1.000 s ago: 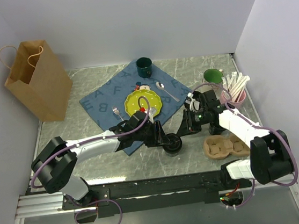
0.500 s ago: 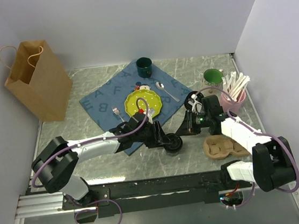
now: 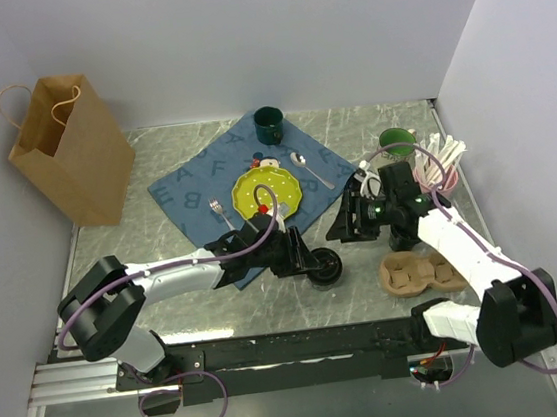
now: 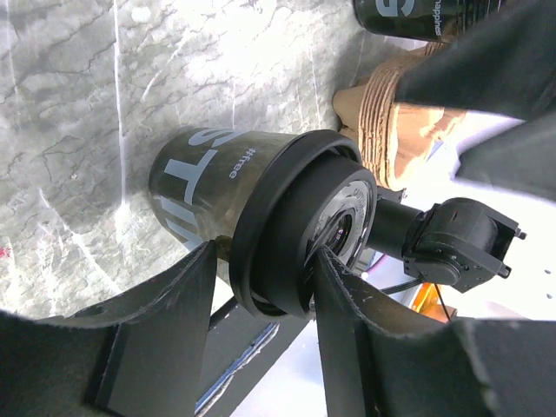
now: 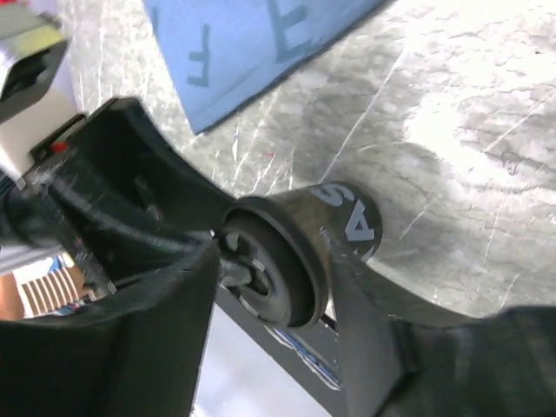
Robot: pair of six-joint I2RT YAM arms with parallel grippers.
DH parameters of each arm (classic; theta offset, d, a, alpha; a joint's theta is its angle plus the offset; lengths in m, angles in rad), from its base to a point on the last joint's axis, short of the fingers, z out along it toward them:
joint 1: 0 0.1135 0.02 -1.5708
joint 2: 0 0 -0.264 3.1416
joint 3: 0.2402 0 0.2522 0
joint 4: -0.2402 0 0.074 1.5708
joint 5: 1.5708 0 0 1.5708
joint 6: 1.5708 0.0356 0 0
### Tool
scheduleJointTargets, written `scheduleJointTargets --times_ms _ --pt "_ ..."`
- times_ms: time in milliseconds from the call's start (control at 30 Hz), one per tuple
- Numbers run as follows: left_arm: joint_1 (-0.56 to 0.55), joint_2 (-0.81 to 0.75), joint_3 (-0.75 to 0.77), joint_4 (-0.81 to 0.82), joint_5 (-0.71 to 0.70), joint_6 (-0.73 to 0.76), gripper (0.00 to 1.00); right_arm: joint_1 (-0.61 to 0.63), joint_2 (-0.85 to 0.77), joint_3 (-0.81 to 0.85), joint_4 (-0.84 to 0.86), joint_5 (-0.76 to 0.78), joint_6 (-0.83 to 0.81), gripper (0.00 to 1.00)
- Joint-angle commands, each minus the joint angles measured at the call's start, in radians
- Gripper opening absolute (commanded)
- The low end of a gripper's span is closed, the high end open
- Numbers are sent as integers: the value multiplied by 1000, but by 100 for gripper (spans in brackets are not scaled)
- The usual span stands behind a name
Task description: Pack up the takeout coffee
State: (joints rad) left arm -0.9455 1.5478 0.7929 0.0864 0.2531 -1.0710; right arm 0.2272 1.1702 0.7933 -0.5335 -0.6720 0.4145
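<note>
My left gripper (image 4: pixel 261 252) was clamped on the lid rim of a black cup (image 4: pixel 200 174) at lower centre of the overhead view, close to the table (image 3: pixel 271 315)'s near edge, with open tabletop to its left. My right gripper (image 5: pixel 274 256) was open and empty in the air, up-right of the same cup. The pulp carrier (image 3: pixel 422 273) lay to the right and the blue cloth (image 3: pixel 205 182) up-left.

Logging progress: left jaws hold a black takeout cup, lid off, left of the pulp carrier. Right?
No: the lid is on, per the left wrist view. The jaws of the left gripper hold the takeout cup left of the pulp carrier.
</note>
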Motion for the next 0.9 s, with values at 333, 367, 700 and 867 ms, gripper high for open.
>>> scheduleJointTargets --times_ms 333,367,700,867 --pt "-21 81 -55 -323 -123 75 51 4 -40 -120 -48 -107 -111 75" --pt "-21 86 -52 -326 -121 77 51 4 -29 -121 -37 -118 -111 74" --pt "-35 98 -31 -336 -127 71 51 6 48 -169 50 -152 -94 65" --pt "-41 86 -24 -349 -129 63 51 8 83 -174 82 -141 -82 58"
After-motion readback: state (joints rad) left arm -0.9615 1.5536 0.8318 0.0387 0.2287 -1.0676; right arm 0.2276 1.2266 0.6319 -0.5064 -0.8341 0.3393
